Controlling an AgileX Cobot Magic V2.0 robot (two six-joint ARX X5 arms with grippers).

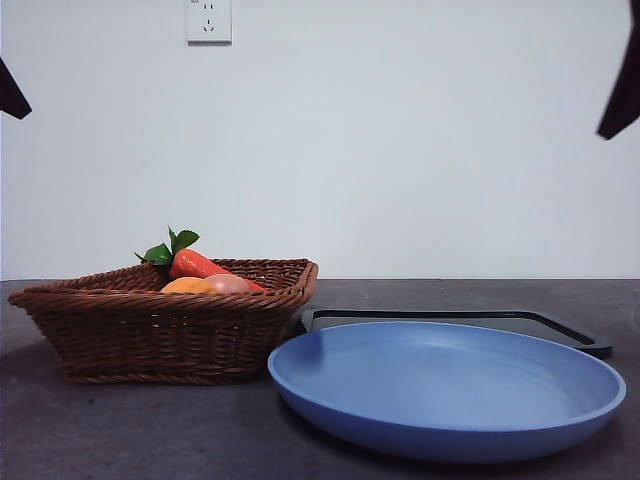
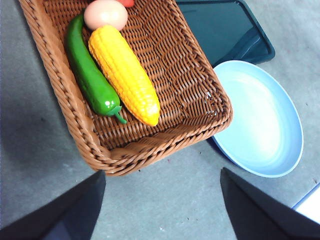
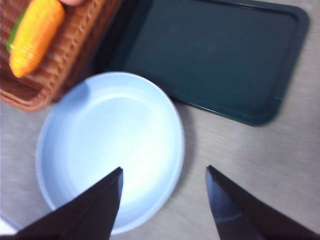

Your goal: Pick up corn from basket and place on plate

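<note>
The corn (image 2: 125, 75), a ribbed yellow cob, lies in the wicker basket (image 2: 150, 150) beside a green pepper (image 2: 90, 75). My left gripper (image 2: 161, 172) hangs open and empty above the table, just outside the basket's near corner and apart from the corn. The blue plate (image 2: 260, 120) sits next to the basket. My right gripper (image 3: 164, 169) is open above the plate (image 3: 100, 135) rim, with the corn (image 3: 35, 32) far off in the basket (image 3: 65, 60). In the front view the basket (image 1: 150, 330) stands left and the plate (image 1: 445, 390) right, with the corn mostly hidden.
A pinkish-tan rounded item (image 2: 105, 14) and a carrot (image 1: 195, 263) with green leaves share the basket. A flat black tray (image 3: 210, 55) lies behind the plate. Black arm tips (image 1: 12, 95) show at the front view's top corners. A wall with an outlet stands behind the table.
</note>
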